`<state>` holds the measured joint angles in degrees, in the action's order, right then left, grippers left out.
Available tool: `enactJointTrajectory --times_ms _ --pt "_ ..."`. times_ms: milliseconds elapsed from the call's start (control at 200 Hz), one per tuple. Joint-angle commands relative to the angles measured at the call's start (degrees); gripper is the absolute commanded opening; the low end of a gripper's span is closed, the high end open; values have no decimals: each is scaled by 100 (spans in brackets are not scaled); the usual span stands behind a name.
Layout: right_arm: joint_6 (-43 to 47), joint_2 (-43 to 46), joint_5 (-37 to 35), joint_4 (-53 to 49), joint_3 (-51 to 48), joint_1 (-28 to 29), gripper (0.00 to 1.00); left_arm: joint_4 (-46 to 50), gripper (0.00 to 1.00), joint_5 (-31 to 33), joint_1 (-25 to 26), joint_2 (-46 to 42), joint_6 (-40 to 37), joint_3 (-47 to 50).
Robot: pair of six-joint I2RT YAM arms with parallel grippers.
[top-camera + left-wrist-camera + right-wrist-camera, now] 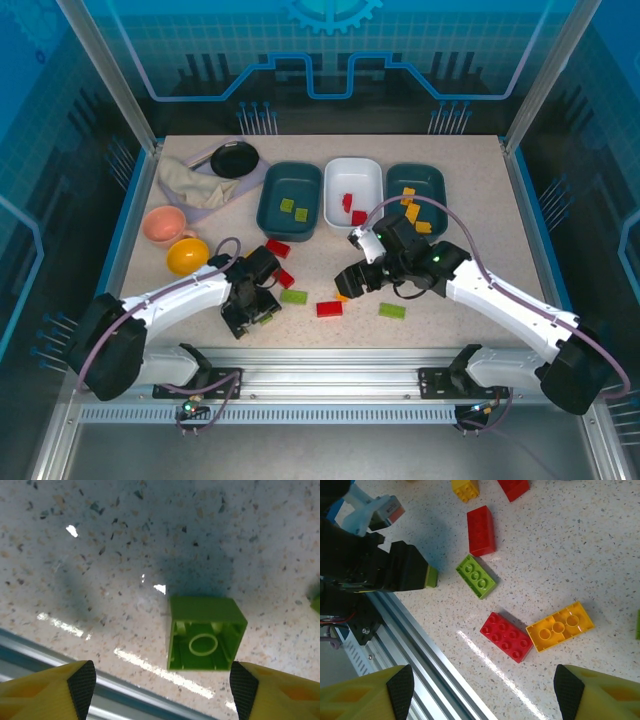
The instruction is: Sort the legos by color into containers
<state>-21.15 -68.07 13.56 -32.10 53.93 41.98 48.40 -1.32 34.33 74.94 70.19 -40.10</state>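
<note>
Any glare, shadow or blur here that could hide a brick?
Left wrist view: white glare streaks low on the table, a soft dark shadow behind the green brick, the brick itself sharp. Right wrist view: one thin glare streak just below the red brick in the middle, covering nothing. Top external view: even light and no blur across the table.

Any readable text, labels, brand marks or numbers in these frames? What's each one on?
No text can be read anywhere.
Back wall: a gear graphic and line patterns, no letters.
Red brick and yellow brick: any embossing on the studs is too blurred to read.
Green brick: any markings are too small to read.
</note>
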Motion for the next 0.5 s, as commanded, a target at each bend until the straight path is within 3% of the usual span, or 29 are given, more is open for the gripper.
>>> enactJointTrajectory --times_ms 0,230,495 --pt "120 -47 183 90 45 60 77 -466 74 73 -38 121 21 62" --pt "42 -89 175 142 1 62 77 -516 73 151 -56 170 -89 28" --pt "3 -207 156 171 75 68 77 -525 60 250 -212 490 -295 61"
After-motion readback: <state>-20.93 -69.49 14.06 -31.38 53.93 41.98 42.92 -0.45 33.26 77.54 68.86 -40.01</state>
